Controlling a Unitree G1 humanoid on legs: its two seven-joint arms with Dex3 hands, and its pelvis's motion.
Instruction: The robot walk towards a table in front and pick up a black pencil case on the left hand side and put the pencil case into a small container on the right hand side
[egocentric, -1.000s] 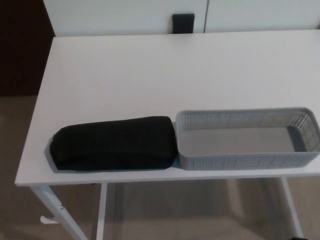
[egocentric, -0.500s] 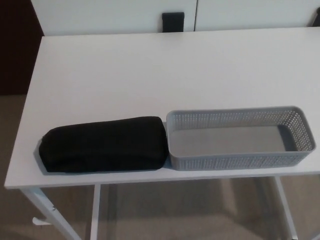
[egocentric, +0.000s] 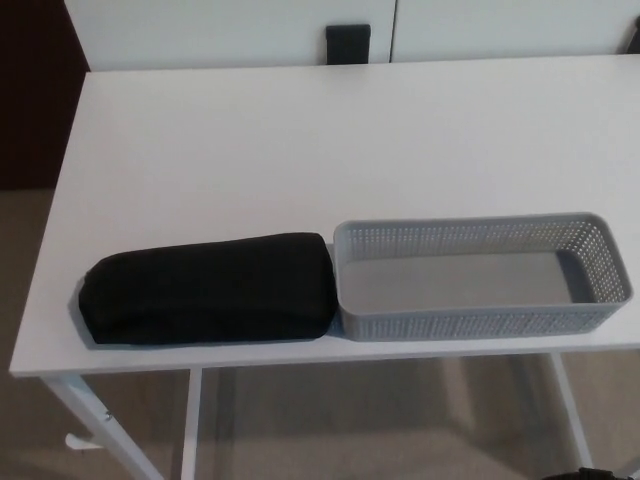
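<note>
A long black pencil case (egocentric: 207, 289) lies flat near the front edge of the white table (egocentric: 300, 140), on the left side. Its right end touches a grey perforated container (egocentric: 480, 276), which stands to its right along the same front edge with nothing inside. Neither of my hands shows in the head view.
A dark brown panel (egocentric: 35, 90) stands beyond the table's left edge. White cabinet fronts with a small black square (egocentric: 347, 45) run behind the far edge. White table legs (egocentric: 90, 420) show below the front edge over beige floor. A dark shape (egocentric: 600, 473) peeks in at the bottom right.
The whole picture shifted left and slightly up over the last second, so the camera moved. The pencil case and container keep their places on the table.
</note>
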